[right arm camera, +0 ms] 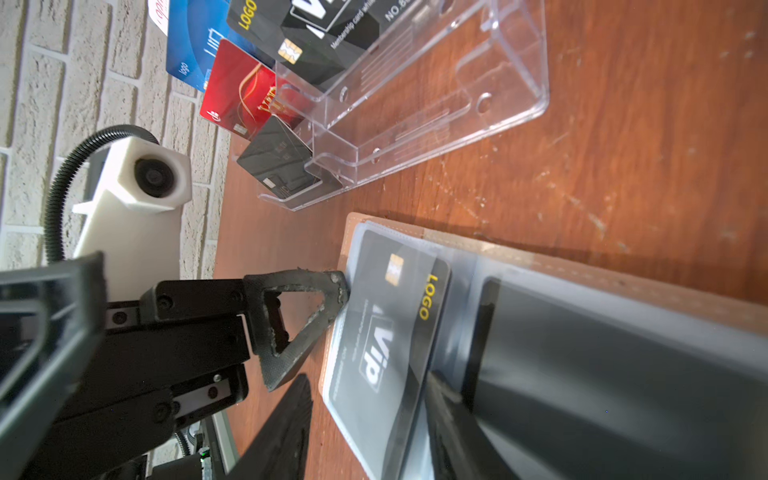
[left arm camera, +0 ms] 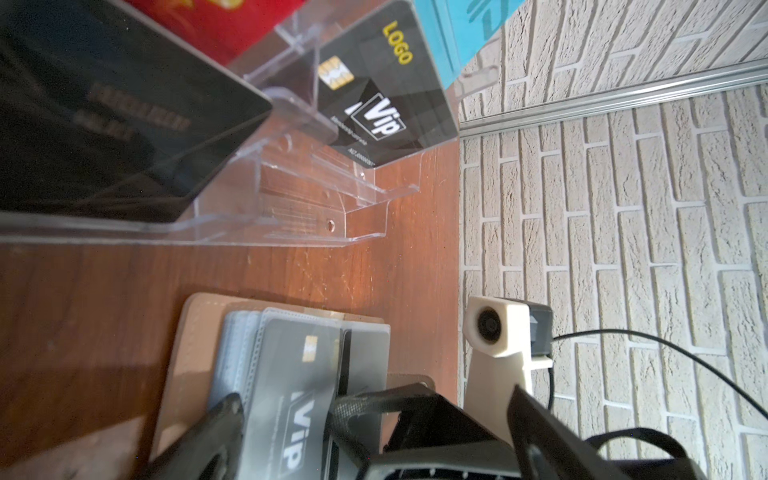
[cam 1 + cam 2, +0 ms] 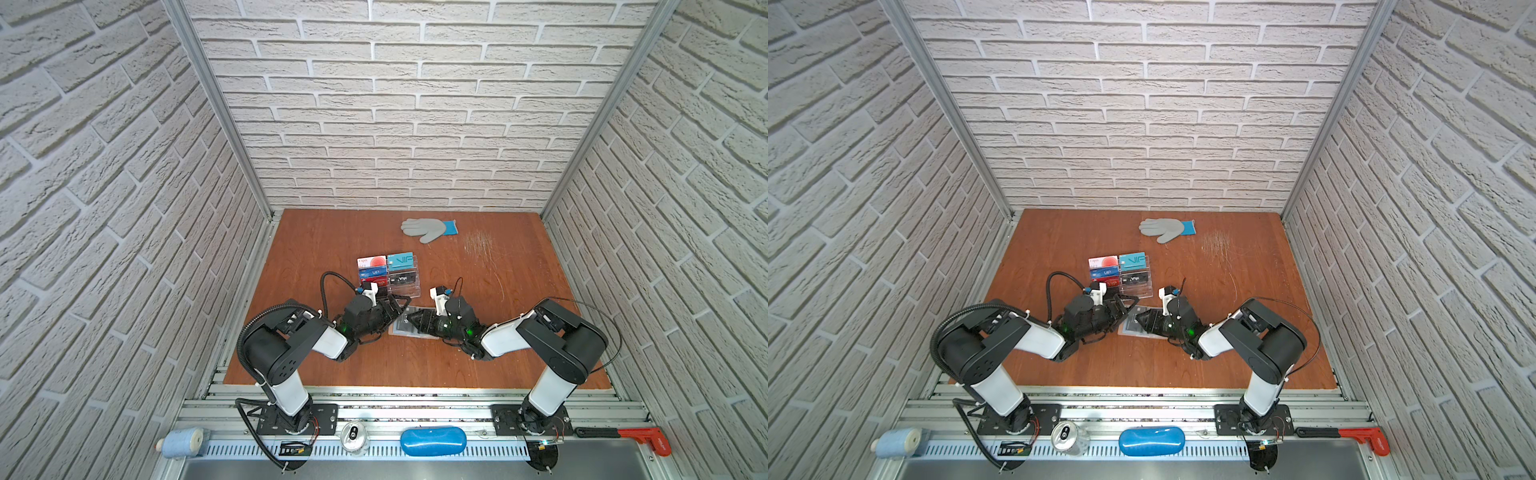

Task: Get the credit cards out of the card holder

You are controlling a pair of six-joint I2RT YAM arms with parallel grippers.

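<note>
The left gripper (image 3: 399, 313) stands wide open and holds nothing. One fingertip (image 1: 338, 291) touches the edge of a clear sleeve (image 2: 243, 353), just beside the chip end of a black card (image 1: 386, 332) that sits inside it. This sleeve belongs to the holder (image 2: 193, 340), which lies open and flat on the table (image 3: 316, 249), near the front of the stand. The right gripper (image 3: 414, 322) rests on the pages at the other side of this card; whether it pinches a page or only presses on it, I cannot tell. I judge that the step is to draw this card out. For that, the right side should press the pages down firmly, while the left closes on the card edge alone, not on the plastic, and pulls straight. The stand (image 1: 498, 104) has cards in it. Its left column holds a white card (image 3: 371, 262), a blue card (image 3: 374, 272), a red card (image 3: 365, 281) and a dark card (image 1: 276, 162). Its right column holds a teal card (image 3: 401, 260) and a Vip card (image 3: 401, 277), and the lower pockets there are empty.
</note>
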